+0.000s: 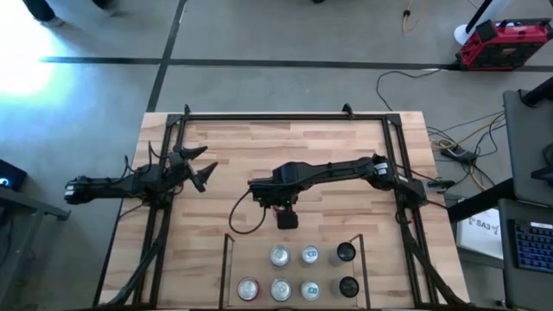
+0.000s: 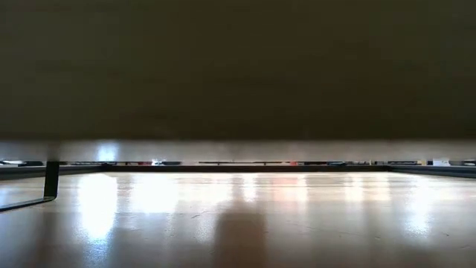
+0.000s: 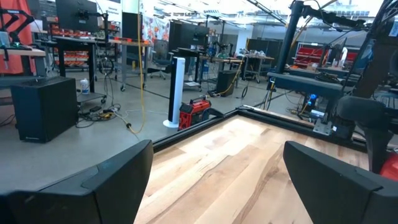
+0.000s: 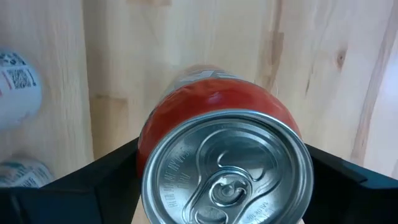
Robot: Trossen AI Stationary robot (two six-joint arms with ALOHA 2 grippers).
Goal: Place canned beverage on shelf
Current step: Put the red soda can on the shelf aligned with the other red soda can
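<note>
My right gripper (image 1: 286, 218) stands at the table's middle, just beyond the shelf (image 1: 294, 298), pointing down, shut on a red can with a silver top (image 4: 227, 168). In the high view the gripper hides this can. The shelf is a small bay between two thin black rails (image 1: 226, 268) at the near edge. It holds several upright cans: silver-topped ones (image 1: 279, 256), a red one (image 1: 249, 288) and two dark ones (image 1: 346, 252). My left gripper (image 1: 200, 168) waits open at the table's left, its fingers (image 3: 93, 186) wide apart over bare wood. My right gripper pinches the red can's side wall just below its top rim (image 4: 146, 155), one finger (image 4: 106, 171) on each side. The fingers come from above, pointing down. The can is upright, top up; its body hides its base, so I cannot tell whether it is clear of the table.
A large black metal frame (image 1: 285, 115) runs round the tabletop. Bare wood (image 1: 285, 147) lies between the arms and the far edge. White cans (image 4: 18, 81) show at the edge of the right wrist view. The low view is mostly blocked by a dark bar (image 2: 238, 67).
</note>
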